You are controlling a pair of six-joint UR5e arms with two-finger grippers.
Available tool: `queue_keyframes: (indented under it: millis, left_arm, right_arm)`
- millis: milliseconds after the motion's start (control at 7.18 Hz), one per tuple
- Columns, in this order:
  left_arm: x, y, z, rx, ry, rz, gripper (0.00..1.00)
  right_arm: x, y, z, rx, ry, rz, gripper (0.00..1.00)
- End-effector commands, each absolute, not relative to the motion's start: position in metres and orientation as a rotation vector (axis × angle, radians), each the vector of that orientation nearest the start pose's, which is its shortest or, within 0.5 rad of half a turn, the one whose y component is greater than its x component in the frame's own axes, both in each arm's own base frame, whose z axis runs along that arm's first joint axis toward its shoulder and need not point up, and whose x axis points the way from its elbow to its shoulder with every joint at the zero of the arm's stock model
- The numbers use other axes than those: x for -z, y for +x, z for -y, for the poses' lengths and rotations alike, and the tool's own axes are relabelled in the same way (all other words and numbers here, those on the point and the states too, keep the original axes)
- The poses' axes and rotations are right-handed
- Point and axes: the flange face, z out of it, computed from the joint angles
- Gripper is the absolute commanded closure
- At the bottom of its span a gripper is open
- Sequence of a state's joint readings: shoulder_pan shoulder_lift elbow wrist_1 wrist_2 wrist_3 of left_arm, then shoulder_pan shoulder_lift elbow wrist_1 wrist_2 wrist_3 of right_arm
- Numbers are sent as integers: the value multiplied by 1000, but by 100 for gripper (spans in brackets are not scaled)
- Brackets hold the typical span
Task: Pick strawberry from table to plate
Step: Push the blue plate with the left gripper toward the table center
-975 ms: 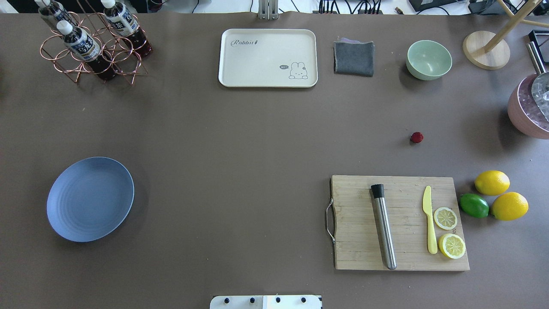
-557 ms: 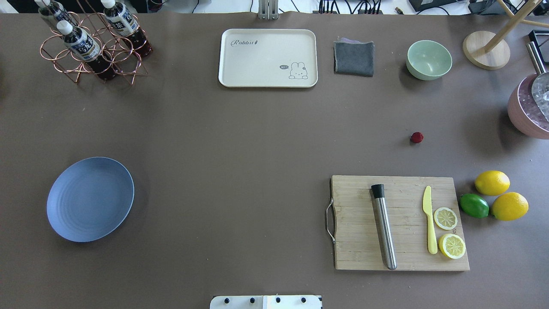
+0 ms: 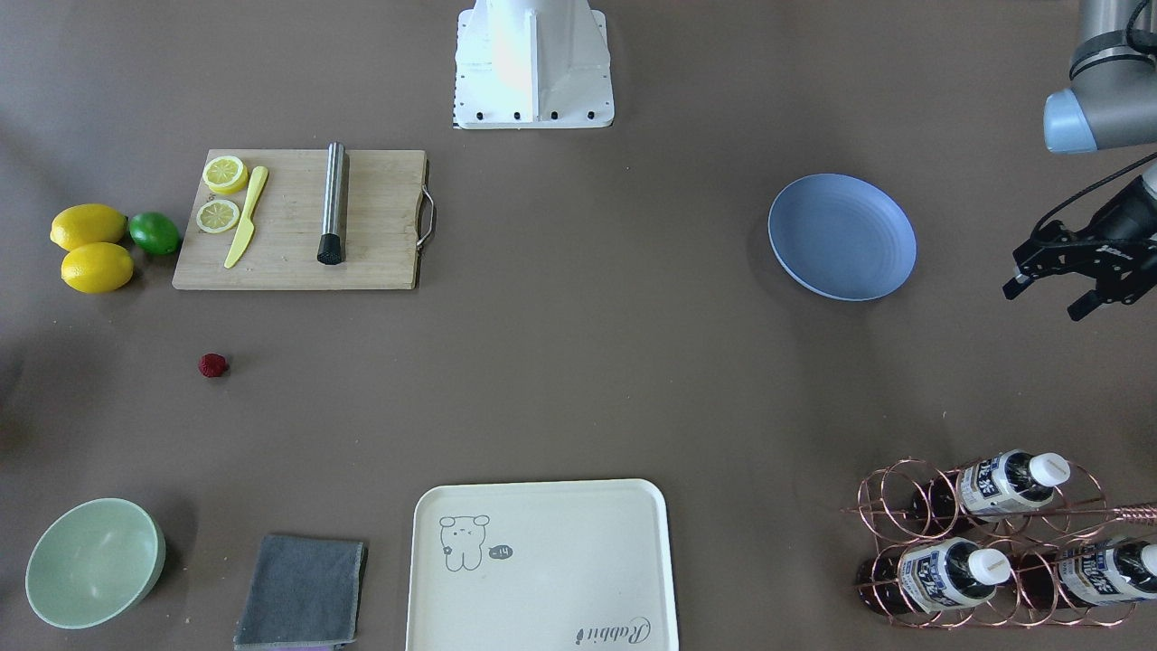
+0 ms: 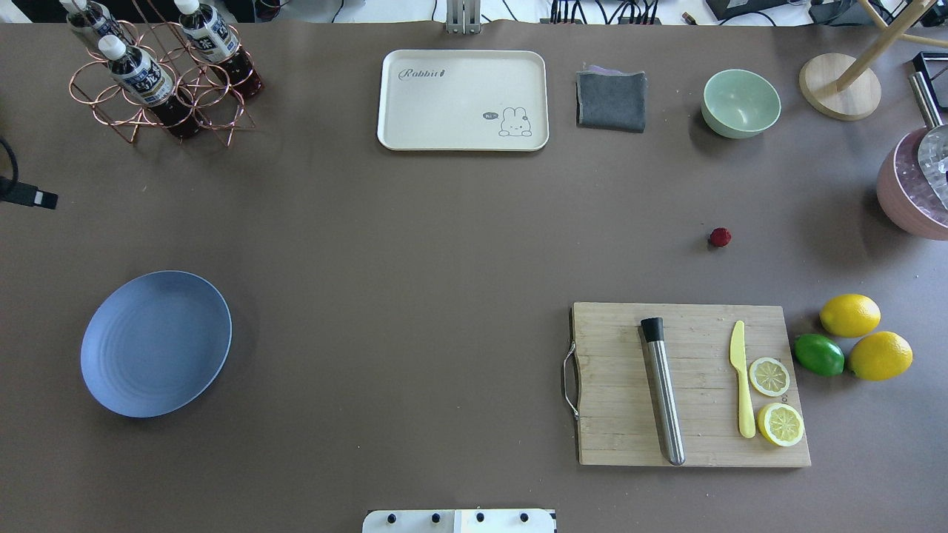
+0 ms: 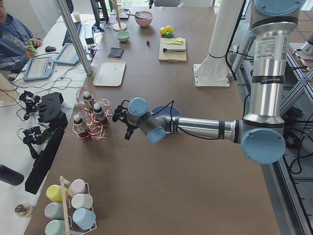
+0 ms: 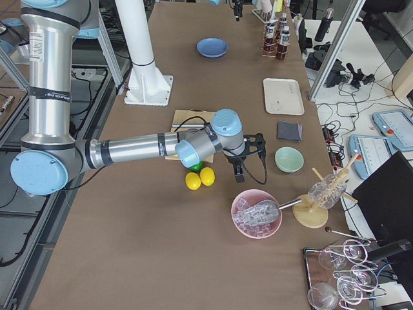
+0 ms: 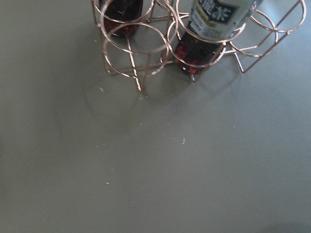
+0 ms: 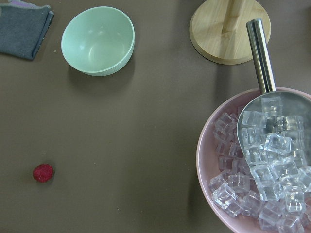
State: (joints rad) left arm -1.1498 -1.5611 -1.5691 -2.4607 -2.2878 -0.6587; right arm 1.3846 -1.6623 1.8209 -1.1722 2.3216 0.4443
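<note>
S1: Moved since a second ago: a black bit of the left arm (image 4: pixel 28 197) now pokes in at the overhead's left edge, wasn't there before. Everything lying on the worktop (image 4: pixel 444 244) is in the same spots.

S2: Where's the strawberry (image 4: pixel 719 237)?

S1: On the bare worktop, right half in the overhead, between the green bowl (image 4: pixel 740 103) and the cutting board (image 4: pixel 689 385), touching neither.

S2: And the plate (image 4: pixel 155 344)?

S1: Blue, flat on the left half, well apart from the strawberry.

S2: State of the left pincer (image 3: pixel 1044 303)?

S1: Hangs above the worktop's left end, between the plate and the bottle rack (image 3: pixel 985 542), fingers spread wide. Its wrist view looks down on the rack's copper rings, two bottles and bare worktop.

S2: And the right pincer (image 6: pixel 240 170)?

S1: It shows only in the side view from the right end, fingers spread wide. It hovers over the right end, near the lemons (image 6: pixel 200 178), the green bowl and the pink bowl of ice (image 6: pixel 257 213). Its wrist view has the strawberry low left, the green bowl top left, a grey cloth (image 8: pixel 22 26) in the corner, and the ice bowl with a metal scoop (image 8: pixel 265 77) on the right.
</note>
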Motion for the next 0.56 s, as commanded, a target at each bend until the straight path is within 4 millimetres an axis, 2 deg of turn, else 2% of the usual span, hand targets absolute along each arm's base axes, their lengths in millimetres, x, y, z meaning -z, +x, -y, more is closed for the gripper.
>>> queue_keyframes:
  millis: [0, 139, 278, 418]
  left_arm:
    - [-581, 234, 440, -48, 379, -1083, 2]
    - [-606, 234, 435, -51, 392, -1088, 2]
    - [-616, 235, 432, -59, 394, -1094, 3]
    - [-622, 238, 418, -84, 391, -1108, 8]
  right_arm:
    - [-528, -45, 476, -25, 280, 817, 0]
    - [-528, -47, 475, -21, 279, 816, 0]
    - [-528, -47, 475, -21, 279, 816, 0]
    - [-529, -48, 474, -19, 278, 816, 0]
